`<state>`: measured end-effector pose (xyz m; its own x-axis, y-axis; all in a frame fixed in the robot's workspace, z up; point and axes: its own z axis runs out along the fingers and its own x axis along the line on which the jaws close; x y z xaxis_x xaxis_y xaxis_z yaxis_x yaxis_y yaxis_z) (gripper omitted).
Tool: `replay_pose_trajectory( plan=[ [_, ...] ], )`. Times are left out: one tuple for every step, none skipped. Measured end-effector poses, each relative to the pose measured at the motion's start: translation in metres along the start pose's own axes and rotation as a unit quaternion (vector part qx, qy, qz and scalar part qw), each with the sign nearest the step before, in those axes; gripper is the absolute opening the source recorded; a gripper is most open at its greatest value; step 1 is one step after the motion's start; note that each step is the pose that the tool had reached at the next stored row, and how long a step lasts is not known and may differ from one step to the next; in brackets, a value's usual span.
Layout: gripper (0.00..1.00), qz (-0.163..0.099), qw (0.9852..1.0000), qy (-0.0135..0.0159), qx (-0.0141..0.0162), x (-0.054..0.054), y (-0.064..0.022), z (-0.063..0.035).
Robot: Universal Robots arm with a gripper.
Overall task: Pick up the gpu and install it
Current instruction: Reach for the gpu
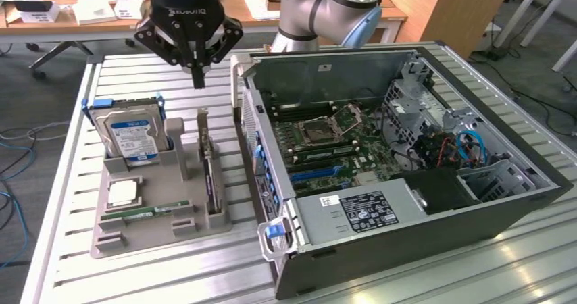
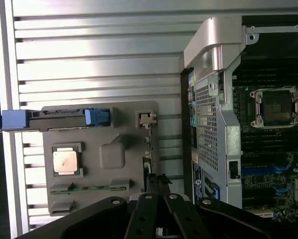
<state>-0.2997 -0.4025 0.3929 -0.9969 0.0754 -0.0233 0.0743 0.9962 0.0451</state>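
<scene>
The gpu [image 1: 209, 175] stood on its long edge in a slot along the side of the grey tray [image 1: 144, 235] nearest the open computer case [image 1: 423, 240]. It looked light, stiff and fragile, so a hold would probably sit best across the bare upper edge of the board, clear of the components and the contacts below. The gripper [image 1: 197, 81] hung above the tray, roughly in line with the card but apart from it, its jaws pressed together and holding nothing.
</scene>
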Motion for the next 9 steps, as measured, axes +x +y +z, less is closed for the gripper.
replay_pose_trajectory(
  plan=[
    [0.11,0.0,1.0,0.0,0.0,0.0,-0.0019,-0.0001],
    [0.11,0.0,1.0,0.0,0.0,0.0,-0.004,-0.0002],
    [0.11,0.0,1.0,0.0,0.0,0.0,-0.0061,-0.0002],
    [0.11,0.0,1.0,0.0,0.0,-0.001,-0.0084,-0.0004],
    [0.11,0.0,1.0,0.0,0.0,-0.001,-0.0106,-0.0005],
    [0.11,0.0,1.0,0.0,0.0,-0.001,-0.0128,-0.0005],
    [0.11,0.0,1.0,0.0,0.0,-0.001,-0.0148,-0.0007],
    [0.11,0.0,1.0,0.0,0.0,-0.001,-0.017,-0.0008],
    [0.11,0.0,1.0,0.0,0.0,-0.001,-0.0194,-0.0008]
  ],
)
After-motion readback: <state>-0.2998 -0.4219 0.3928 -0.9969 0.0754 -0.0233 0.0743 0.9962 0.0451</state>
